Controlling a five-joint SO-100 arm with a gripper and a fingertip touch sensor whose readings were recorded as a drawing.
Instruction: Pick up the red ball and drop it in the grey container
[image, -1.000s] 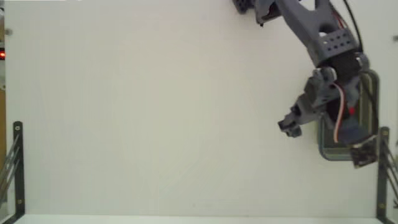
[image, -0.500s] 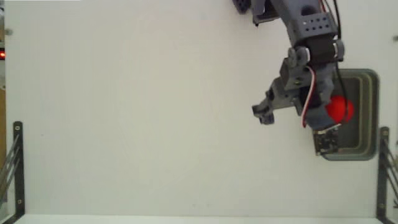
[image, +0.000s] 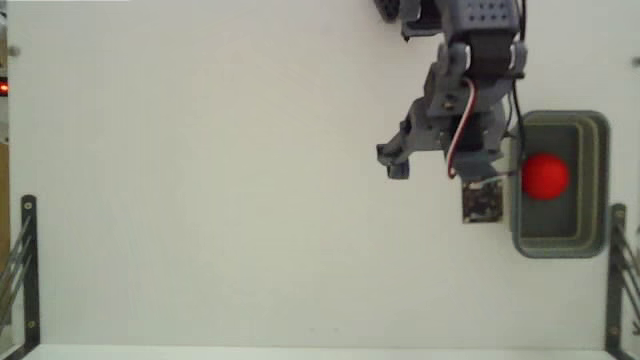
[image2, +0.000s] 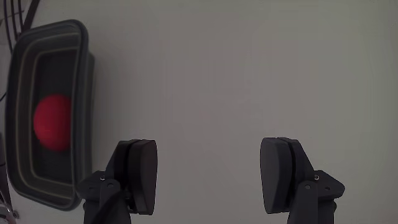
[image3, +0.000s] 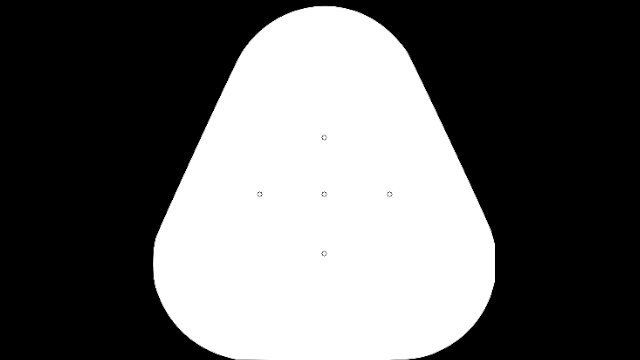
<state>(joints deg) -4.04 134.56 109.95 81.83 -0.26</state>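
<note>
Both views: red ball (image: 545, 176) inside grey container (image: 596, 150) — only wrist view shows gripper (image2: 211, 167) spread, empty.

A bare white table (image: 200, 200) with black corner brackets (image: 28, 270) suggests a hobby test bench.

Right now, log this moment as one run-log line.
small red ball: inside grey rectangular container | gripper: open, empty, over bare table beside container | drop: done

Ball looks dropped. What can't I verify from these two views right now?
- Arm base: cut off by the top edge, fixed view.
- Grey container: its lower right edge is partly hidden by the gripper, wrist view.
- Where the red ball touches the floor: hidden beneath it in both views.
- Gripper jaws: partly hidden under the arm, fixed view.
</note>
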